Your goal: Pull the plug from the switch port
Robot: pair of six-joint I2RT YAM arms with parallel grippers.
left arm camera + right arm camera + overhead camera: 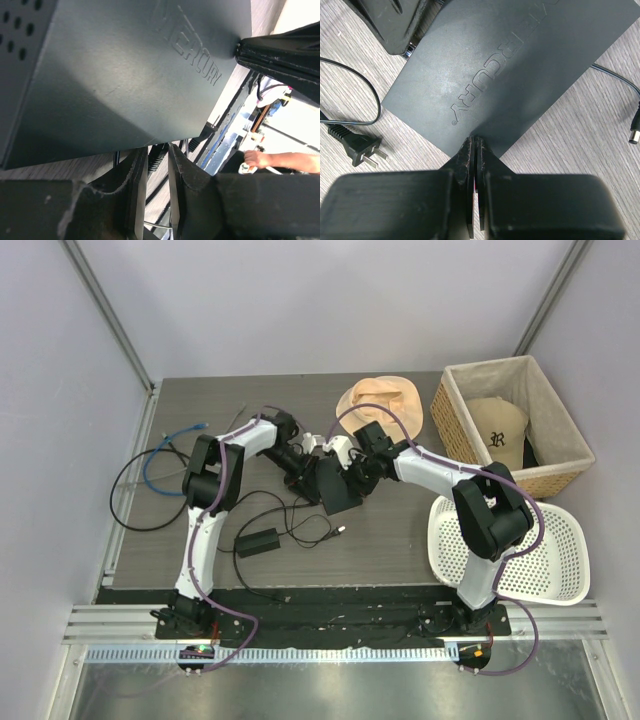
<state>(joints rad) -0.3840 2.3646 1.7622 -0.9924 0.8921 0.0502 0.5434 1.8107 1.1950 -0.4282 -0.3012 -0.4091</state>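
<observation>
Showing embossed MERCURY lettering, the switch [510, 65] is flat, matte black.

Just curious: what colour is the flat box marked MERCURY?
Matte black; the box shows best in the right wrist view.

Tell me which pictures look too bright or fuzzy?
Left wrist: background beyond the switch is washed out white, and the near left end effector looks soft. Right wrist: sharp, with a dull sheen on the switch. Top external: evenly lit, soft shadows.
</observation>
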